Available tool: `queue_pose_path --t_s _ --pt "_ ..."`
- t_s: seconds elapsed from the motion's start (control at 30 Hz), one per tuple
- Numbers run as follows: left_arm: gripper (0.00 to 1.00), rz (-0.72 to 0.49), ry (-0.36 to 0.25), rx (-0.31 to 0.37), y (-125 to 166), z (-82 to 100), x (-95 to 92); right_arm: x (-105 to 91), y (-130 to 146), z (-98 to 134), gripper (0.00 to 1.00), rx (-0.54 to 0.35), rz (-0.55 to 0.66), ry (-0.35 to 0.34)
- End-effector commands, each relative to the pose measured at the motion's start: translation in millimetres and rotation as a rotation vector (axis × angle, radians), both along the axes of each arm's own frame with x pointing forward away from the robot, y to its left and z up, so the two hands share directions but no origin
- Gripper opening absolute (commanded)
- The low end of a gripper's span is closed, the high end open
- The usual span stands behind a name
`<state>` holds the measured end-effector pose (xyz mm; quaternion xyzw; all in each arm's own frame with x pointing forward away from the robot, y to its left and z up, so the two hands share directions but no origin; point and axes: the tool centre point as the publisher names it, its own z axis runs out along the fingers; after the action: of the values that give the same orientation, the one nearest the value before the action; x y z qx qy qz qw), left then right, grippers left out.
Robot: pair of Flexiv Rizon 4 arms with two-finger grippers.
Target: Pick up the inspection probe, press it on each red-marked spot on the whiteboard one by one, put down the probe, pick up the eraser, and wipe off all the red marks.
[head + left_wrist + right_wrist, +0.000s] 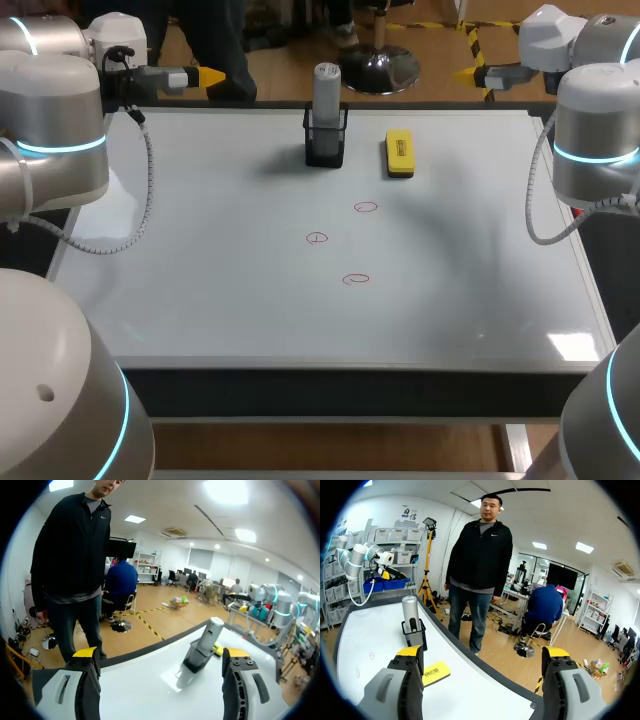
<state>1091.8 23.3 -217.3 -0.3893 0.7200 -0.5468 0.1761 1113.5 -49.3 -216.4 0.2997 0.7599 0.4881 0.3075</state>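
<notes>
Left gripper (160,653) and right gripper (482,652) gape wide and empty, well apart from the black holder (325,148) where the inspection probe (327,86) stands upright; it looks rigid, smooth, light, best pinched on the barrel above that holder.

left pincer (160,652): fingers spread wide, far left | right pincer (482,651): fingers spread wide, far right
</notes>
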Motion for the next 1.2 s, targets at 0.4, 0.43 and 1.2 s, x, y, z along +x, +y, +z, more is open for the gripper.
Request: queue_pose_path --t_s 0.4,0.43,1.2 --pt "1.0 0.001 -0.001 -0.001 -0.2 -0.1 -0.1 0.5 -0.2 0.2 1.0 -0.001 0.001 0.002" --pt "1.0 0.001 -0.001 -0.001 -0.2 -0.1 -0.1 0.5 -0.2 0.2 1.0 -0.001 0.001 0.002" --pt "1.0 -0.32 -0.127 -0.042 -36.6 15.9 0.5 0.5 -0.2 0.2 1.0 -0.001 0.001 0.002"
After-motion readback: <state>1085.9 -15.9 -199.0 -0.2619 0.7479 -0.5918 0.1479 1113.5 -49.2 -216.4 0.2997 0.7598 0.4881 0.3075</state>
